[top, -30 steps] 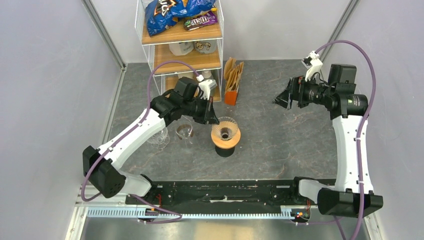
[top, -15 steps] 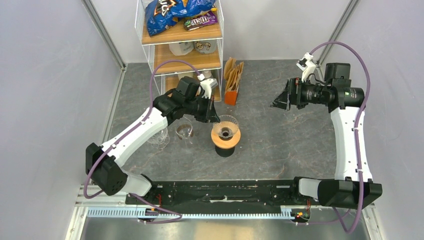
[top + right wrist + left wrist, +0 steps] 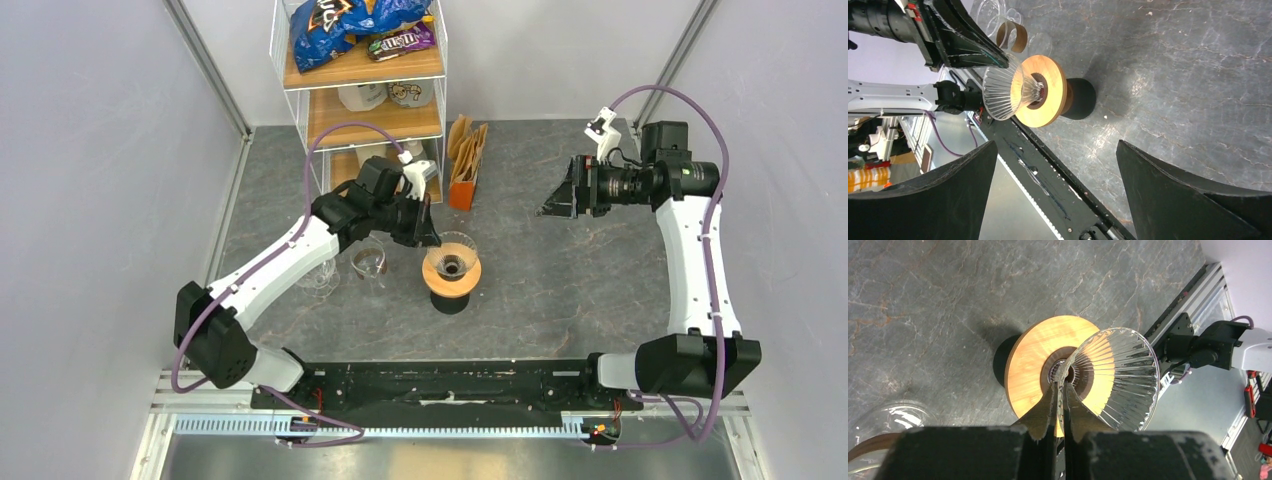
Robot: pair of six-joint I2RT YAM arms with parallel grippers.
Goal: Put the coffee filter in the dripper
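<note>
The fingers (image 3: 1045, 410) of the left gripper (image 3: 1062, 384) are seen pressed almost together at the rim of the clear ribbed glass dripper (image 3: 1118, 372), which is seated in a round wooden collar (image 3: 1030, 360). Whether the glass edge is pinched between them cannot be told. The right gripper (image 3: 1056, 147) is held wide open and empty, well apart to the right. The brown paper coffee filters (image 3: 468, 142) are stood upright in an orange holder (image 3: 461, 192) beyond the dripper. The stack is judged to lie ahead of the open right fingers, so that arm is better placed to take one by its upper edge.
</note>
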